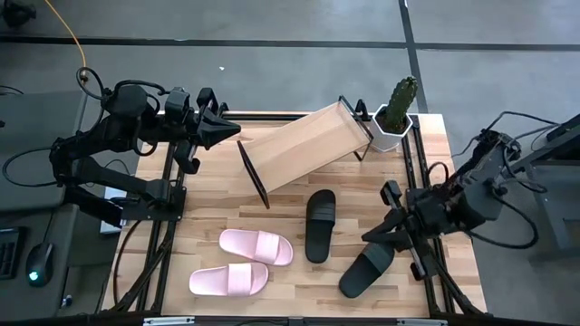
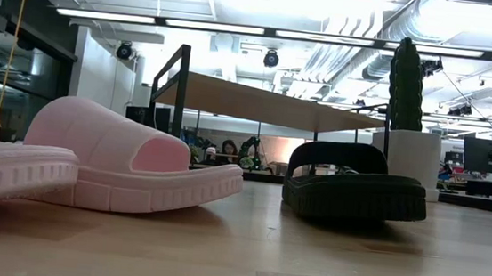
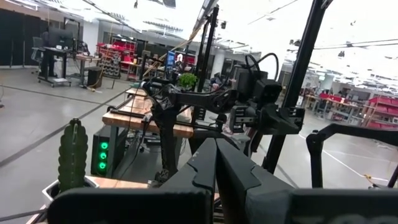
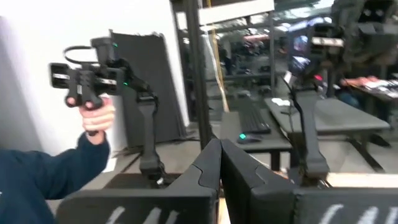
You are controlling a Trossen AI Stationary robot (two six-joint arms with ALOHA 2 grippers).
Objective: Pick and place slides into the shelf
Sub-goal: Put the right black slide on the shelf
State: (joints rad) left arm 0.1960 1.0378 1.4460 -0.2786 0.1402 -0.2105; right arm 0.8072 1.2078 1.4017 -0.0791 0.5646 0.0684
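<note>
Slides lie loose on the tabletop (image 1: 426,149) from above: two pink slides (image 1: 256,246) (image 1: 229,280) at front left, two black slides (image 1: 319,225) (image 1: 366,270) beside them, none on the angled shelf (image 1: 304,147) by the cactus pot (image 1: 395,122). Left gripper (image 1: 231,131) waits near the shelf's end; right gripper (image 1: 372,237) sits above the nearer black slide, likely its first pick. Wrist views show both grippers closed, empty.

The high view looks straight down on the shelf (image 1: 304,145). The low view sits at tabletop height, close before it, facing the room. Both share the cactus (image 1: 401,96) beside it.
</note>
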